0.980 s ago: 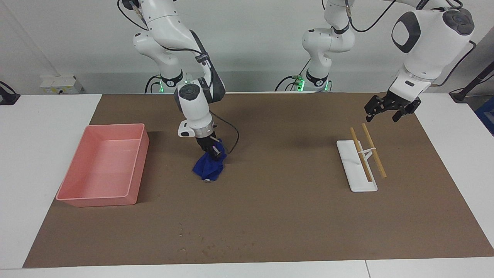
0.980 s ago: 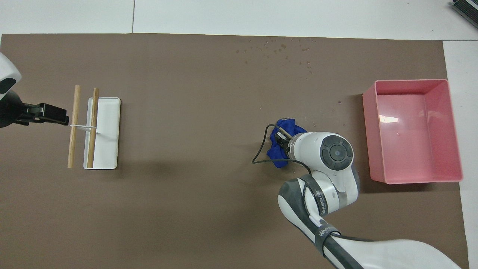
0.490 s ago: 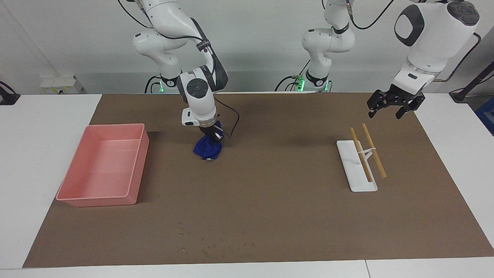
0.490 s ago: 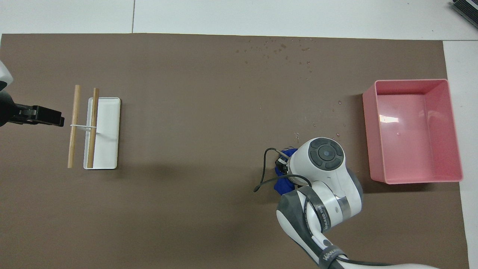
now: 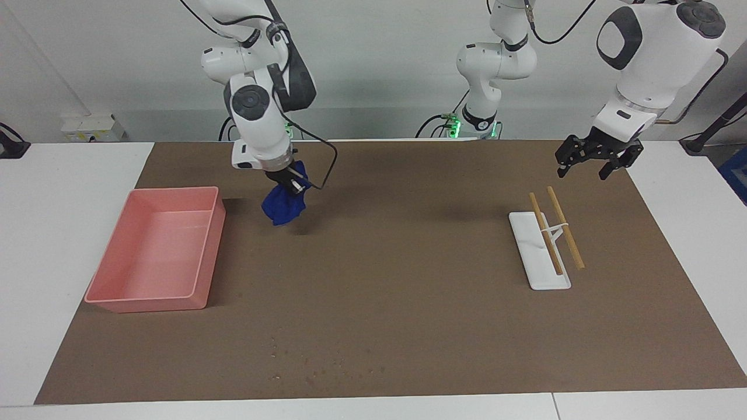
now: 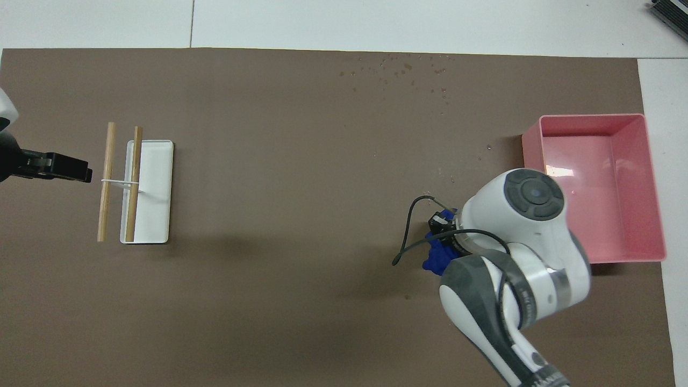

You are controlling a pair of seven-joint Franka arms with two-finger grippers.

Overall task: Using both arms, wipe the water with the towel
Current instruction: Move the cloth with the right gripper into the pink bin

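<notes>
The right gripper (image 5: 290,182), clamped on the blue towel (image 5: 283,206), holds it above the mat beside the pink tray (image 5: 153,294). Water droplets (image 5: 327,367) lie farthest from the robots. The left gripper (image 5: 594,165) hangs spread wide, holding nothing, over the mat near 2 wooden sticks (image 5: 565,227) on a white holder (image 5: 530,251).

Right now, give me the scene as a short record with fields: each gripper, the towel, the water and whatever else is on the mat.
right gripper: shut on the towel, raised over the mat beside the tray
left gripper: open, waiting in the air near the sticks
water: droplets at the mat's edge farthest from the robots
white holder: under the sticks
</notes>
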